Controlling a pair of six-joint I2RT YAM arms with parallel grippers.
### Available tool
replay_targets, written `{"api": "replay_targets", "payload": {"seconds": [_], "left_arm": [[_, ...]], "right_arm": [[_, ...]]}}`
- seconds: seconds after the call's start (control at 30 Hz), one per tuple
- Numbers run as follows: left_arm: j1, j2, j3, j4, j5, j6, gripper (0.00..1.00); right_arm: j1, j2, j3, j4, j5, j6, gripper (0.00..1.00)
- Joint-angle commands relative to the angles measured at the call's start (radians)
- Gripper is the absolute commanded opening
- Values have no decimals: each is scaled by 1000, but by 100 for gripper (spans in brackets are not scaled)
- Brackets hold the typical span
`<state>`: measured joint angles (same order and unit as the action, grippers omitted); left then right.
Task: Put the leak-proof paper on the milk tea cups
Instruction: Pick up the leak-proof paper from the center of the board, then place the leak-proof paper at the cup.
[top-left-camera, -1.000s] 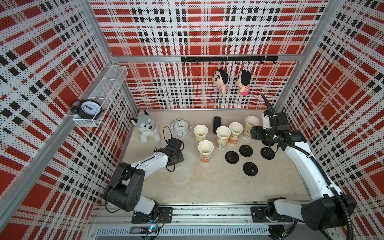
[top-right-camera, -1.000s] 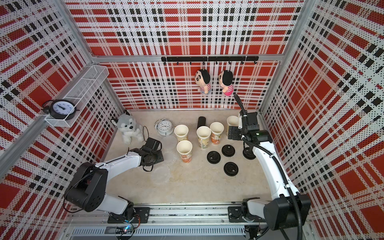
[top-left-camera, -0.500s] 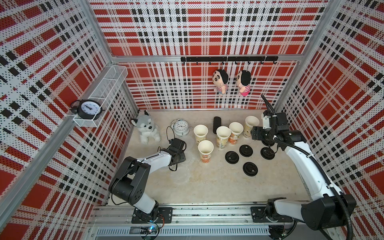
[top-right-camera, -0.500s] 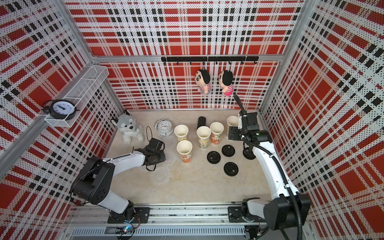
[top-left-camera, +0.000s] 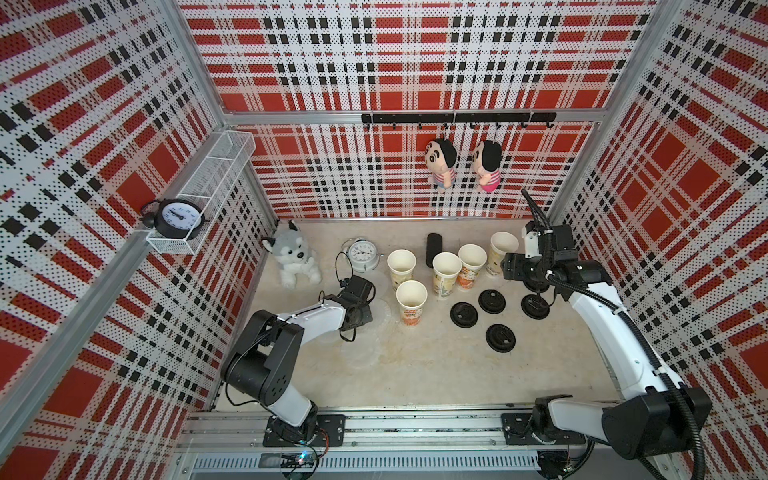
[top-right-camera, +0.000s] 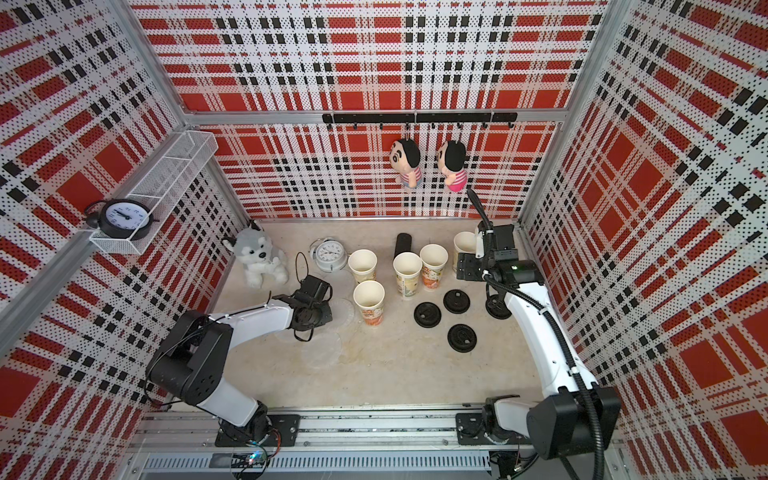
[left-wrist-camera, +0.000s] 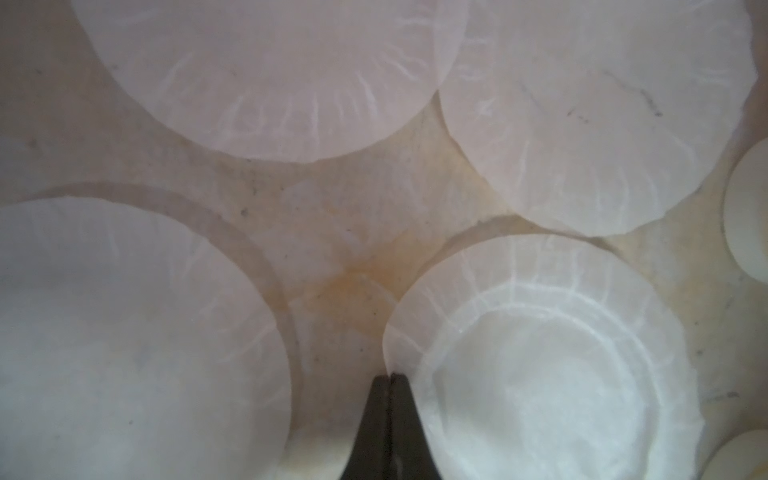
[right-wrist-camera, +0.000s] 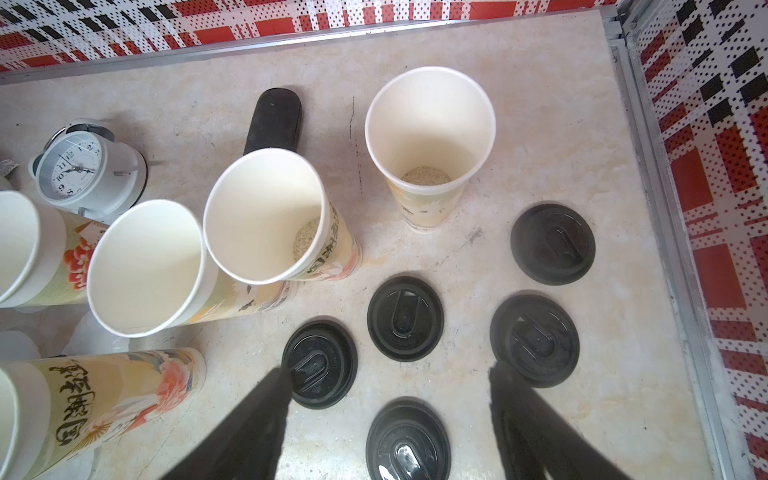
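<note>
As the leak-proof paper (left-wrist-camera: 540, 374), at eight o'clock of the milk tea cups (top-left-camera: 411, 296), is pinched only at its rim by the closed left gripper (left-wrist-camera: 390, 376) (right gripper (right-wrist-camera: 390, 370) spread), it could be dropped or torn.

We see right gripper (right-wrist-camera: 390, 372) jaws spread, empty, over five black lids (right-wrist-camera: 405, 318). Five cups (right-wrist-camera: 430, 137) upright, uncovered; grains in two. Clock (right-wrist-camera: 79, 168), black cylinder (right-wrist-camera: 274, 116) beside cups.
</note>
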<state>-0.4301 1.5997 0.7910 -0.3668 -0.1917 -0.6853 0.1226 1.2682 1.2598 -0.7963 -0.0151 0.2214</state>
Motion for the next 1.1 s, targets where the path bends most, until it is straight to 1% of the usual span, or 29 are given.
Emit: {"api": "replay_targets", "payload": {"seconds": [0.0, 0.27, 0.37, 0.5, 0.6, 0.77, 0.9, 1.0, 1.07], "left_arm": [[-11, -25, 41, -84, -27, 0, 0], [-28, -175, 210, -223, -20, 24, 0], [-27, -229, 297, -286, -48, 24, 0], [-27, -255, 444, -377, -87, 44, 0], [-27, -245, 553, -391, -76, 73, 0], [-38, -172, 742, -390, 6, 120, 0], [-62, -105, 863, -358, 117, 149, 0], [-83, -69, 896, -310, 211, 157, 0], [-95, -55, 892, -271, 269, 158, 0]], "right_arm": [[3, -5, 9, -12, -3, -15, 78], [3, -17, 15, -14, -21, -14, 77], [3, -18, 16, -12, -31, -11, 77], [5, -15, 23, -11, -43, -10, 77], [3, -13, 29, -9, -49, -9, 77], [3, -9, 33, -9, -52, -10, 77], [4, -10, 33, -11, -44, -14, 77], [4, -9, 35, -12, -34, -16, 77], [4, -6, 35, -12, -30, -17, 77]]}}
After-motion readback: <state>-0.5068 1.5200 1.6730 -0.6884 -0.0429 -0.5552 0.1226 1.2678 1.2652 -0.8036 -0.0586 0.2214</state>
